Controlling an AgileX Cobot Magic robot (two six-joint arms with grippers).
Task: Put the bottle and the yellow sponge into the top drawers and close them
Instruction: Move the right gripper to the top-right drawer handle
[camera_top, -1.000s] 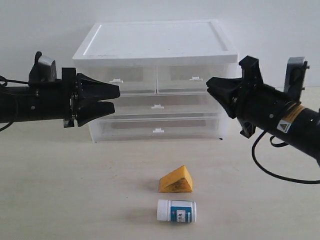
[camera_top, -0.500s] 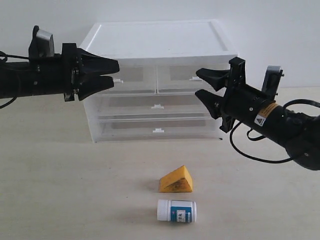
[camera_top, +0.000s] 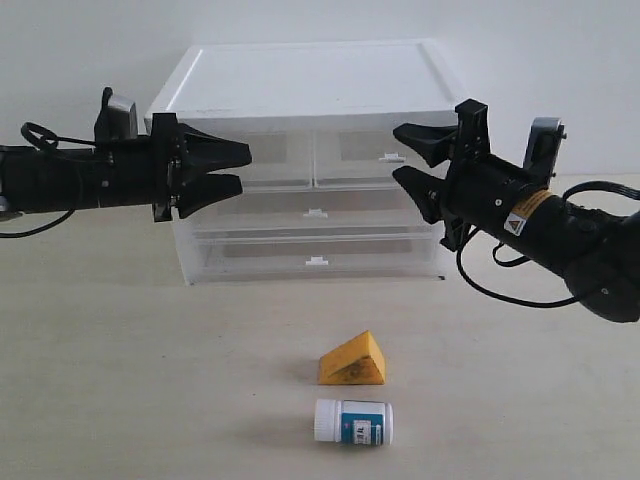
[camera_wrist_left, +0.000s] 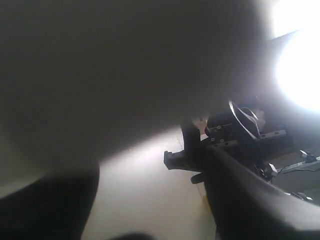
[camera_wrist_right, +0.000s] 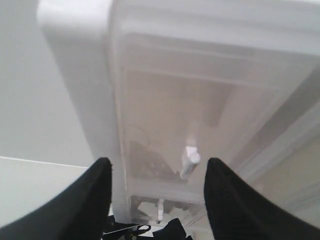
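Observation:
The yellow sponge (camera_top: 352, 362) lies on the table in front of the chest, with the bottle (camera_top: 353, 421) on its side just in front of it. Both top drawers, left (camera_top: 262, 150) and right (camera_top: 360, 150), are closed. My left gripper (camera_top: 243, 168) is open and level with the top left drawer's front, its tips around the handle area. My right gripper (camera_top: 396, 152) is open too, its jaws standing above and below the top right drawer's white handle (camera_wrist_right: 191, 159). Neither gripper holds anything. The left wrist view is dark and blurred.
The chest's white top (camera_top: 310, 80) rises behind both grippers. Two full-width drawers (camera_top: 315, 235) sit below the top pair, both closed. A pale wall stands behind the chest. The beige table (camera_top: 140, 380) extends to either side of the sponge and bottle.
My left gripper has moved right, up to the top left drawer's front. My right gripper has opened and moved left and up to the top right drawer's handle. Sponge and bottle have not moved.

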